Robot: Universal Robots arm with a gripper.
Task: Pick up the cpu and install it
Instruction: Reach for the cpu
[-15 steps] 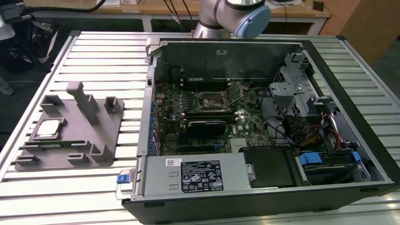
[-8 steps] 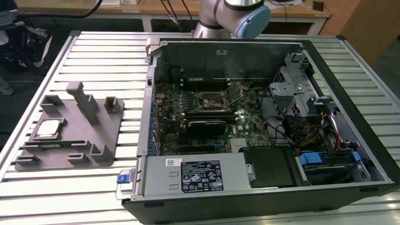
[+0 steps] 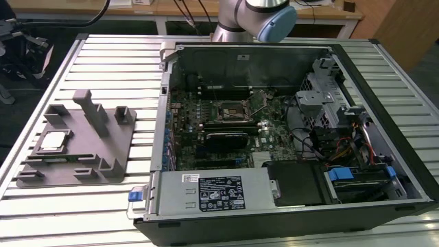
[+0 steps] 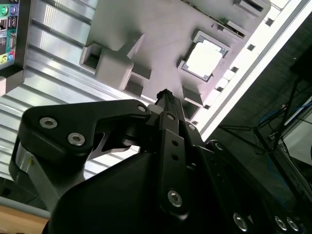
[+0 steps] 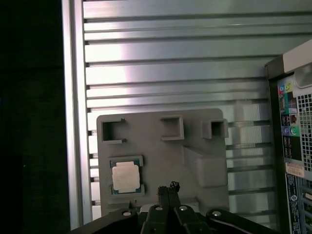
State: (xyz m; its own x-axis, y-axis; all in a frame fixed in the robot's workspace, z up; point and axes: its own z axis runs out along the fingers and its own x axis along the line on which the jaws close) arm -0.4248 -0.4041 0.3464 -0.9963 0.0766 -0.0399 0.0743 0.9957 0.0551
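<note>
Small silvery square cpu sits in the grey plastic tray at the exterior view's left. In the first wrist view the black tool hovers near it, tips pressed together, empty.

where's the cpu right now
The cpu lies in a recess of the grey holder on the slatted table, at the exterior view's left of the open computer case.

in the exterior view the arm is cut off by the top edge and the case by the bottom edge; the cpu is too small there to show any marking. in the first wrist view the gripper is cut by the picture's edge and hides one rim of the tray; the case is cut off too. in the second wrist view the gripper's body covers much of the table.
</note>
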